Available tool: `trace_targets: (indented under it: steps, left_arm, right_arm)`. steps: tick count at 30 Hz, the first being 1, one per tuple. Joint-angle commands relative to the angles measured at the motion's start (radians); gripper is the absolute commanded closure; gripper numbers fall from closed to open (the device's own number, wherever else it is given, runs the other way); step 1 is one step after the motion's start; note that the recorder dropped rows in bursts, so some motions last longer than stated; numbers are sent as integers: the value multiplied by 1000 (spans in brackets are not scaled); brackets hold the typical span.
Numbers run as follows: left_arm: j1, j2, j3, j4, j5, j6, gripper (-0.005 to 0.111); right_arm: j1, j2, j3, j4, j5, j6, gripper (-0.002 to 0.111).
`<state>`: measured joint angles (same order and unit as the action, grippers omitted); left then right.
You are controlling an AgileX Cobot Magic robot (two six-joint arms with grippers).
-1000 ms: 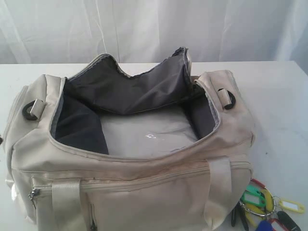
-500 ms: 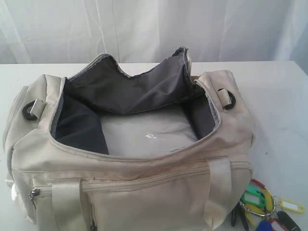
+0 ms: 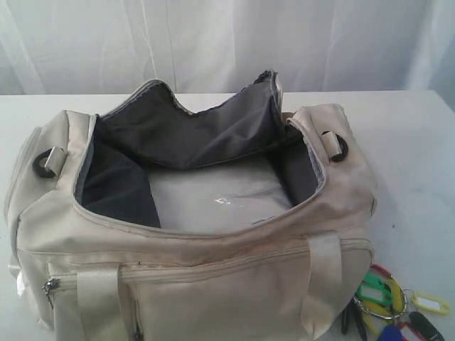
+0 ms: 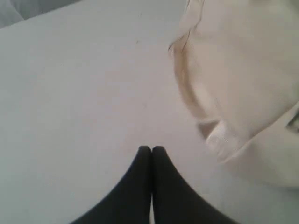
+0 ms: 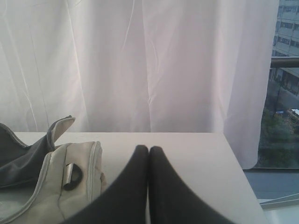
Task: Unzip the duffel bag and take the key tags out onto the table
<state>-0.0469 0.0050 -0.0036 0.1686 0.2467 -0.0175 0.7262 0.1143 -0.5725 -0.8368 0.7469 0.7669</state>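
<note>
Lying wide open on the wide plain white surface (image 3: 416,142), the large cream-beige fabric duffel bag (image 3: 213,277) is showing its dark grey lining (image 3: 192,135) and a pale base panel (image 3: 213,202) with nothing resting on it. The bunch of small red, green, yellow, blue and black plastic key tags (image 3: 387,309) on metal rings is sitting on the surface just beside the bag's near right corner, partly cut off by the edge of the exterior view. The left jaws are being held pressed together, empty, above bare surface near one end of the bag, and the right jaws are likewise being held together on nothing near the bag's other end, facing the white curtain (image 3: 213,42). The task is being judged as good as finished, so the step in hand is being taken as a tidy parking of the arms. It is being done well if both are kept clear of the satin-like straps (image 3: 96,298), so that the bag is not dragged onto the tags.
</note>
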Motion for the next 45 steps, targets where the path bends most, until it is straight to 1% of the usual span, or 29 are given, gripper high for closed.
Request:
trace_targets:
  steps: [1,3,8,14,45]
  left_arm:
    - [1,-5,4,-244,-85,18,107]
    - [1,-5,4,-237,-39,18,107]
    - [1,-5,4,-237,-39,18,107]
    - [1,-5,4,-237,-37,-62,107]
    - [1,-5,4,-228,-37,-53,107]
  right_arm:
    - [3,-4,5,-6,-8,-3,108]
    - [3,-4,5,-6,-8,-3,108]
    - [3,-4,5,-6,-8,-3,108]
    - [3,-4,5,-6,-8,-3,108]
    - [3,-4,5,-5,-9,-3,108]
